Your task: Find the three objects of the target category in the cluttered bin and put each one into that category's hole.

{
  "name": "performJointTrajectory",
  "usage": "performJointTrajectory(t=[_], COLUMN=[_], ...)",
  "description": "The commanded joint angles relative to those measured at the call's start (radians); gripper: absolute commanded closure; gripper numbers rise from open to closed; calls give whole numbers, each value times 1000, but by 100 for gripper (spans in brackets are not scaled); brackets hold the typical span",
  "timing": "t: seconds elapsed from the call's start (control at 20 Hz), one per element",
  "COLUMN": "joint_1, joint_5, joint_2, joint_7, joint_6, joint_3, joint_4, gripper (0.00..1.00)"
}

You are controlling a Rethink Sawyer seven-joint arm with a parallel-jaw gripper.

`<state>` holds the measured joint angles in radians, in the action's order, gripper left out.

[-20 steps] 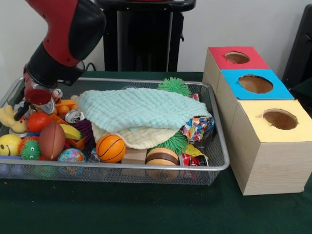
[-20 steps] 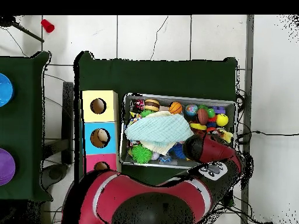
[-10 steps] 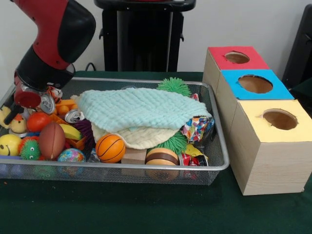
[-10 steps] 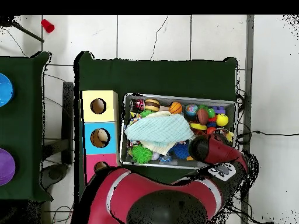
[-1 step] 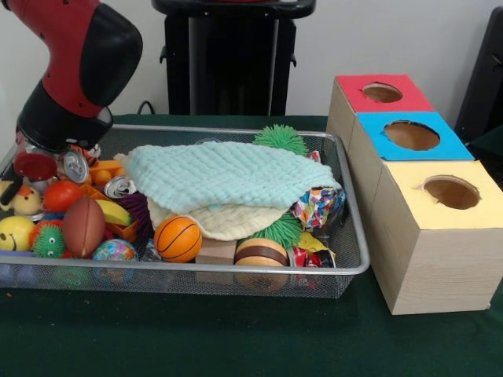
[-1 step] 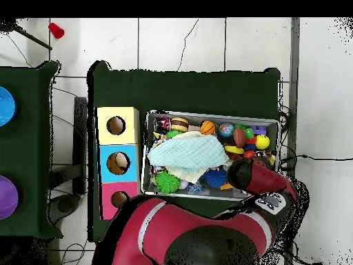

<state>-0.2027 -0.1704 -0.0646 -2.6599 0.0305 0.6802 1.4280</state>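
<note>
A wire mesh bin (image 5: 236, 267) holds mixed toys, with a mint cloth (image 5: 224, 174) spread over its middle. At its left end lie a brown football (image 5: 83, 226), a basketball (image 5: 178, 239), a yellow smiley ball (image 5: 16, 233) and two small cans (image 5: 119, 186). Green spiky balls (image 5: 280, 138) poke out from beside the cloth. My gripper (image 5: 31, 169) hangs low over the bin's far-left corner, above the toys there, and its state is hidden. From overhead the red arm (image 6: 251, 176) covers it. To the right are red (image 5: 383, 93), blue (image 5: 412, 135) and yellow (image 5: 450, 192) hole boxes.
A cream cloth (image 5: 236, 221) lies under the mint one. A striped wooden burger toy (image 5: 262, 253), a wooden block (image 5: 216, 251) and a colourful wrapper (image 5: 318, 206) sit near the front rim. A black pedestal (image 5: 232, 55) stands behind the bin.
In the front view the arm and gripper have moved left, from over the cans to the bin's far-left corner. The toys and cloth have not shifted.
</note>
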Motion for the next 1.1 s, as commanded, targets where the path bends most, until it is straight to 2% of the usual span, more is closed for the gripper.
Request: performJointTrajectory(t=[0.05, 0.4, 0.55, 0.85, 1.1], joint_1=[-42, -61, -46, 29, 43], joint_5=[25, 49, 50, 82, 116], joint_2=[39, 16, -4, -168, -273], joint_7=[-29, -8, -16, 31, 88], joint_6=[-42, -31, -16, 170, 314], joint_3=[-199, -237, -221, -158, -159], joint_4=[-85, -81, -66, 12, 16], gripper=[100, 100, 100, 100, 100])
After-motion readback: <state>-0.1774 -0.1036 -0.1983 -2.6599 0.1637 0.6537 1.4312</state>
